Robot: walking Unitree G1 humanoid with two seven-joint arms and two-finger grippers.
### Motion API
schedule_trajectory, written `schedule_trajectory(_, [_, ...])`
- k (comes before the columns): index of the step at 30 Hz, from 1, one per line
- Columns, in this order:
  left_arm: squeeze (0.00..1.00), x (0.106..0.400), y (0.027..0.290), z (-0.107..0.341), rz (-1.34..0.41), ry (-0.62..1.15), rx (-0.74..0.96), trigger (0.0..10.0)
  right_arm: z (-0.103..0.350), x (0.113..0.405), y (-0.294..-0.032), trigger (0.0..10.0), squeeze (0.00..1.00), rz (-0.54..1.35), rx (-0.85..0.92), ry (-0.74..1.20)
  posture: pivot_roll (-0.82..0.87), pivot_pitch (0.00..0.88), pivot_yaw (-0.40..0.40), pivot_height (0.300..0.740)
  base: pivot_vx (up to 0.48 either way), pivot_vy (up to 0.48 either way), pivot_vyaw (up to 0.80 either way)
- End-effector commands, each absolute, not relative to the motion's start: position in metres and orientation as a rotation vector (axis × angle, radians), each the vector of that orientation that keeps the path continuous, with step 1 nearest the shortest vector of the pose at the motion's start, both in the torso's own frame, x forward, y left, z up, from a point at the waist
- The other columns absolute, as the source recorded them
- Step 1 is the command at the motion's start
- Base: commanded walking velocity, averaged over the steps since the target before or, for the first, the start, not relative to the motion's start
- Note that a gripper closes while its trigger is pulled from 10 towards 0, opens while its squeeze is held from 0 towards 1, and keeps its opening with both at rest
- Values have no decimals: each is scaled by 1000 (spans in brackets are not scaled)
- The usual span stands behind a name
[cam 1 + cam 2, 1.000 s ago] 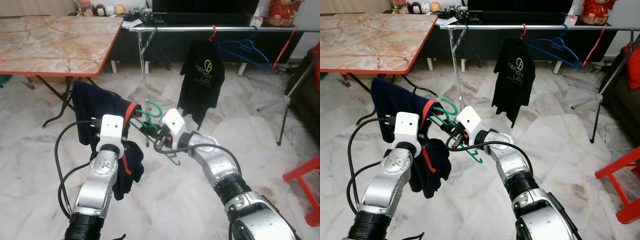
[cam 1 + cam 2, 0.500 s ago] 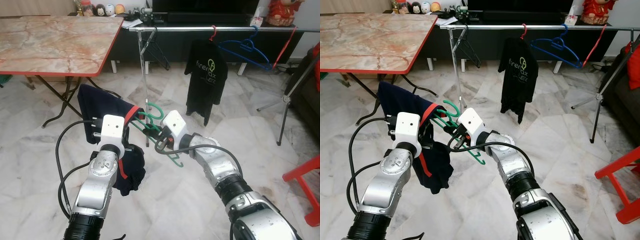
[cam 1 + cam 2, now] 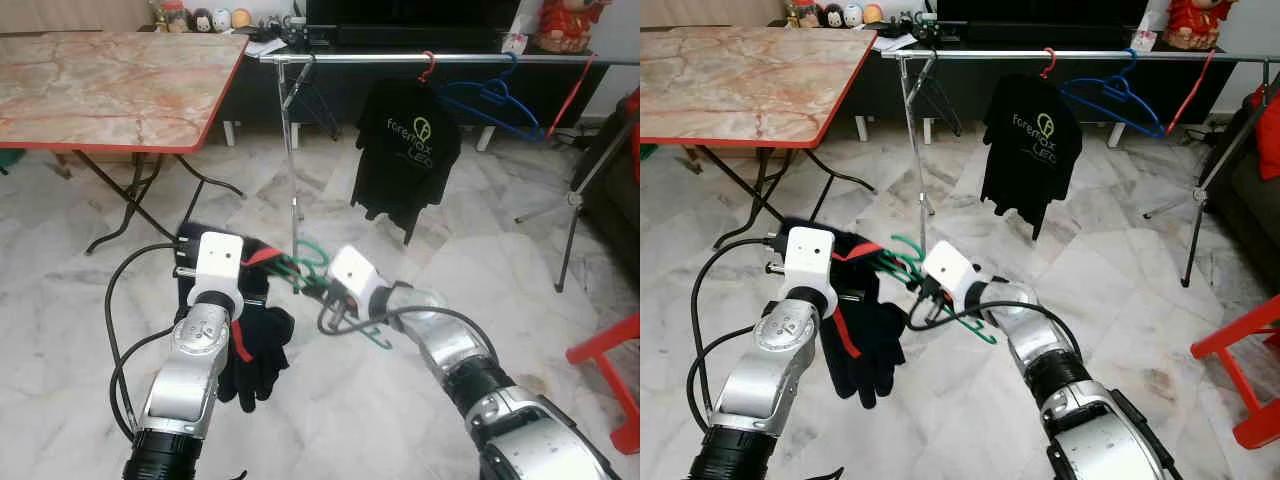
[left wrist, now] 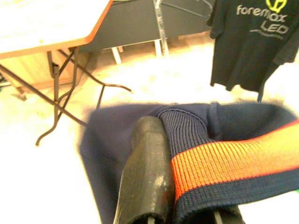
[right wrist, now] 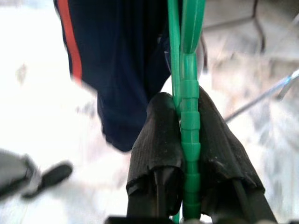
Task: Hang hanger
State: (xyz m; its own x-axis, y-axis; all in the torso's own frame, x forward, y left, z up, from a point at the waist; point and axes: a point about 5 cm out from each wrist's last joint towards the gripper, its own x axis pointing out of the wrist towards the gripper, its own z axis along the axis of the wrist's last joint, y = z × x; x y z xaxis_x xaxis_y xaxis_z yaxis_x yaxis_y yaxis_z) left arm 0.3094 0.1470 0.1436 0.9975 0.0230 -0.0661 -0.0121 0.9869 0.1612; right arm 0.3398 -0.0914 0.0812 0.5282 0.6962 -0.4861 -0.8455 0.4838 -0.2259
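My right gripper [image 3: 306, 284] is shut on a green plastic hanger [image 3: 312, 264]; in the right wrist view its fingertips [image 5: 161, 126] pinch the hanger's green bar [image 5: 189, 93]. My left gripper [image 4: 173, 154] is shut on the ribbed red-striped edge of a navy garment [image 3: 250, 345], which hangs bunched below it. The hanger's hook sits right beside that edge, between the two grippers. Both are held low over the floor, in front of a clothes rail [image 3: 400, 59].
On the rail hang a black T-shirt [image 3: 405, 150] on a red hanger, a blue hanger [image 3: 490, 97] and a black hanger [image 3: 305, 95]. The rack's upright pole [image 3: 293, 170] stands just beyond my grippers. A marble-top folding table [image 3: 110, 85] is left, a red stool [image 3: 615, 370] right.
My right gripper has come down and the left has hardly moved, both still holding hanger and garment. The navy garment, spread high before, now hangs low in a bunch. The T-shirt on the rail has swung.
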Motion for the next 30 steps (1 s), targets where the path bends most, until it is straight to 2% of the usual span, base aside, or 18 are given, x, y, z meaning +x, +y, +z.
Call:
schedule_trajectory(1, [0,307,151,155,42,21,156,0,69,333,-95,0,0,991,-516,412,50,32,-3,740,0,0,0])
schedule_trajectory(9, [0,307,174,148,204,56,147,0,41,310,-109,0,0,1096,-542,532,48,29,2,740,0,0,0])
schedule_trajectory(14, [0,305,197,137,316,96,165,0,40,297,-109,0,0,1237,-489,536,39,23,6,740,0,0,0])
schedule_trajectory(19, [0,303,212,129,381,118,179,0,42,294,-111,0,0,1275,-469,529,39,22,7,740,0,0,0])
schedule_trajectory(22, [0,296,230,114,440,165,228,0,45,291,-113,0,0,1302,-425,519,36,15,8,740,0,0,0])
schedule_trajectory(26, [0,295,233,112,450,169,233,0,46,290,-114,0,0,1312,-416,518,33,11,9,740,0,0,0])
schedule_trajectory(27, [0,284,245,97,475,216,258,2431,48,292,-119,0,0,1269,-360,508,32,0,13,740,0,0,0])
schedule_trajectory(28, [0,272,256,84,497,261,276,7490,49,293,-124,2706,0,1222,-289,503,31,0,14,740,0,0,0])
schedule_trajectory(29, [0,261,265,73,513,296,290,8863,50,293,-128,3176,0,1192,-237,500,29,0,16,740,0,0,0])
schedule_trajectory(30, [0,254,270,68,523,316,298,8863,50,292,-131,3176,0,1176,-207,499,29,0,16,740,0,0,0])
